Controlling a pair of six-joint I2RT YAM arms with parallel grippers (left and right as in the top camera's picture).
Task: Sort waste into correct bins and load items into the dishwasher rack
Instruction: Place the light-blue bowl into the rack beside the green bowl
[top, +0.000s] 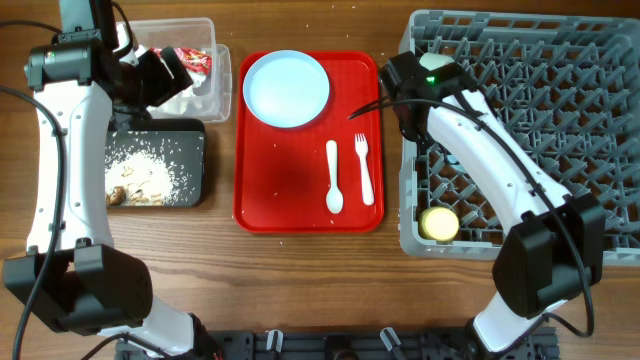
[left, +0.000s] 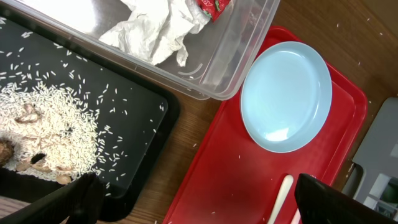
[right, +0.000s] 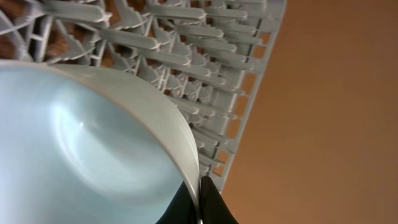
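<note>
My right gripper (right: 199, 202) is shut on the rim of a pale blue bowl (right: 93, 143) at the far-left corner of the grey dishwasher rack (right: 217, 74); overhead it sits at the rack's upper left (top: 420, 75). My left gripper (left: 205, 205) is open and empty, above the near edge of the clear tub. The pale blue plate (top: 287, 88), white spoon (top: 334, 180) and fork (top: 363, 170) lie on the red tray. The yellow cup (top: 438, 223) is in the rack (top: 560, 130). The napkin (left: 155, 31) and red wrapper (left: 214, 7) lie in the clear tub (left: 230, 68). Rice and scraps (left: 43, 124) lie in the black tray. A second bowl is not visible.
The flat red tray (top: 290, 215) lies between the bins on the left and the rack on the right. A few rice grains are scattered on it and on the wood table (top: 300, 280). My left arm (top: 60, 150) reaches over the black tray's left side.
</note>
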